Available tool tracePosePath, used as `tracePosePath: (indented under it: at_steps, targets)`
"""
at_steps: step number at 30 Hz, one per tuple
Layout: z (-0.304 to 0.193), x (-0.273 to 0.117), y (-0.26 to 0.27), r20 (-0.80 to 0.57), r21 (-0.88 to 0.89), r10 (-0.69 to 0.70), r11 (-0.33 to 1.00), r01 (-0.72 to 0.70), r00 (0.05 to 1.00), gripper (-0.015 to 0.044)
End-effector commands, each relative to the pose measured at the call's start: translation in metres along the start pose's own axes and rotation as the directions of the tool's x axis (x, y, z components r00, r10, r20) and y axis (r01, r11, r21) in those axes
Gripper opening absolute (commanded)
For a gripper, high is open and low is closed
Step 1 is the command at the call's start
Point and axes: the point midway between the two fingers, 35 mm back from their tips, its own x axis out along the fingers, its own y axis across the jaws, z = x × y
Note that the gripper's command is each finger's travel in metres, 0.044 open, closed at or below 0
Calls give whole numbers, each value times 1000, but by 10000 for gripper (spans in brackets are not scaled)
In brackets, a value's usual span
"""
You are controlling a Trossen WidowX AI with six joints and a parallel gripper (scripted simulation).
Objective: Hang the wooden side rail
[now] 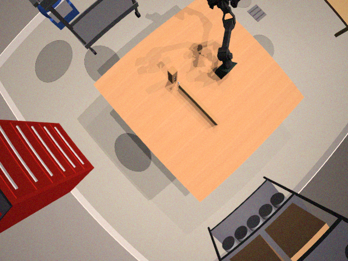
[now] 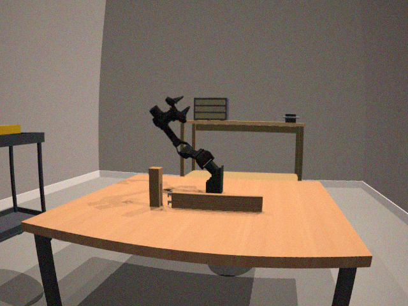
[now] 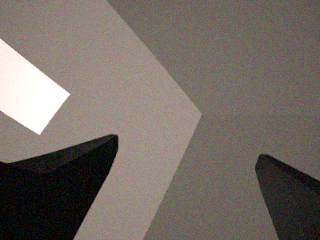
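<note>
The wooden rail [image 1: 198,105] [image 2: 217,202] stands on its long edge on the table [image 1: 224,135] [image 2: 210,233]. The steel hooks [image 1: 178,83] [image 2: 169,199] on its end point toward the post, with a small gap between them and it. The headboard post [image 1: 172,76] [image 2: 154,187] stands upright, its slot a dark line on the face toward the rail; the pins inside cannot be made out. My gripper [image 2: 185,102] [image 3: 188,152] is open and empty, raised high above the table and far from the rail. The top edge cuts it off in the top view.
The arm's base [image 1: 225,70] [image 2: 214,184] is on the table, behind the rail in the exterior view. Off the table are a red drawer cabinet [image 1: 42,168], a shelf with dark round items [image 1: 253,222], a cart [image 1: 104,19] and a back bench [image 2: 243,123]. The wrist view shows walls and a bright panel [image 3: 32,90].
</note>
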Motion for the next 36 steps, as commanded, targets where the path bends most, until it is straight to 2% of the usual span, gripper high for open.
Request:
tracePosePath:
  at_steps: [1,2,9,14,19,27,32,36]
  targets:
    - [1,0,1,5,-9,2,1000,-2,1000,426]
    - [6,0,4,22,-36,7,999,-6,1000,440]
    - [66,-3,39,243,-393,72,919,30,967,440]
    - [112,-11,60,399,-592,107,789,167,911,440]
    - [157,-23,78,545,-701,130,612,366,828,440]
    - [225,-52,97,747,-661,144,260,704,649,440]
    - [264,-74,104,848,-519,137,14,855,513,440]
    - [293,-94,106,911,-368,125,-187,911,393,440]
